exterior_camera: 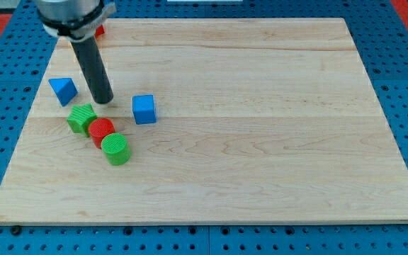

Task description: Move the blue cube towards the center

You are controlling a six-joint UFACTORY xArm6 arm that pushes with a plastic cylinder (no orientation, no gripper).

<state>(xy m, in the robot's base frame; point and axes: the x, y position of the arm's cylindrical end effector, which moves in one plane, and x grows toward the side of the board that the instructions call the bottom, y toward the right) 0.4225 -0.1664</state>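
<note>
Left of the board's middle sits the blue cube (144,109); the rod's tip (105,102) rests just left of it, apart — no pincer, nothing held. Approach stage — next, a rightward push toward centre.

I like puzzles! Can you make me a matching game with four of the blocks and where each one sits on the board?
Blocks:
1. blue cube
2. blue triangle block
3. green cylinder
4. red cylinder

Places:
A. farthest to the view's left
B. nearest the view's bottom
C. just right of my tip
D. between two green blocks

Pairs: 1-C, 2-A, 3-B, 4-D
</note>
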